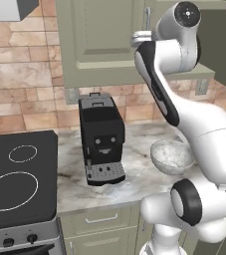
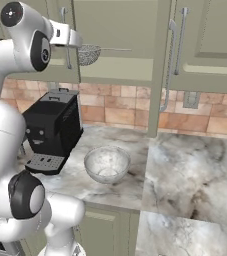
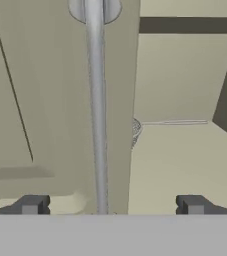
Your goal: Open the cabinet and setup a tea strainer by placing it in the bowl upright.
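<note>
The sage-green cabinet hangs above the counter. Its right door stands swung out edge-on, and its left door is closed. Inside on the shelf lies the tea strainer, a grey mesh basket with a thin handle pointing right; the hand view shows a sliver of the strainer past the closed door's edge. My gripper is open in front of the closed door; its fingertips straddle that door's vertical silver handle without touching it. The marbled bowl sits empty on the counter below.
A black coffee machine stands on the marble counter left of the bowl. A black cooktop lies at the far left. Another cabinet door with a bar handle is to the right. Drawers run under the counter.
</note>
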### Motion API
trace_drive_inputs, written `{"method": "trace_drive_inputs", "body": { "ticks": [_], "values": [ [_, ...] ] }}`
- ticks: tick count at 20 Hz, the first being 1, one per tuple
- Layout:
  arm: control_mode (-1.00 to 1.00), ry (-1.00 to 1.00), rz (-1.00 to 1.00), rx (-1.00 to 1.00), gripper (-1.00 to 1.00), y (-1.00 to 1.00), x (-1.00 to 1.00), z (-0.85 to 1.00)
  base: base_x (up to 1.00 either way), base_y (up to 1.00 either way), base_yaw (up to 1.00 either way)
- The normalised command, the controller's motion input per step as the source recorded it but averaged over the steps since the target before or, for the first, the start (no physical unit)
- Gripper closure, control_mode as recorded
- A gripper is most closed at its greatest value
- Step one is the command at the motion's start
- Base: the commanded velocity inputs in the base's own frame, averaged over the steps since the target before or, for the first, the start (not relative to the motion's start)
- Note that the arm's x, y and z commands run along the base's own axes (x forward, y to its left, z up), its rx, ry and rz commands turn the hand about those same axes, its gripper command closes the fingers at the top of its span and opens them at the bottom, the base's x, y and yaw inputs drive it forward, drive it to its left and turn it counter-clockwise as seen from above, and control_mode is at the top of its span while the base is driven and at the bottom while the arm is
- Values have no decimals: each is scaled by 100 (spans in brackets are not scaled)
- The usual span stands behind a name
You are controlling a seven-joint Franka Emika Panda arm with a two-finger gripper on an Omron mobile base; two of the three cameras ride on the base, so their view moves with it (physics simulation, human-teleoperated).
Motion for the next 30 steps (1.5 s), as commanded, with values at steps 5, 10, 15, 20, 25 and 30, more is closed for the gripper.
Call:
{"method": "trace_drive_inputs", "body": {
  "ticks": [5, 10, 15, 20, 25, 30],
  "values": [
    [-100, 0, -7, -1, -100, 0, 40, -9, 0, 0, 0],
    [-100, 0, -6, -2, -100, 0, 38, -14, 0, 0, 0],
    [-100, 0, -5, -2, -100, 0, 38, -14, 0, 0, 0],
    [-100, 0, -3, -1, -100, 0, 37, -11, 0, 0, 0],
    [-100, -1, 0, 0, -100, 0, 29, -17, 0, 0, 0],
    [-100, -9, 0, 0, -100, 0, 8, -21, 0, 0, 0]
  ]
}}
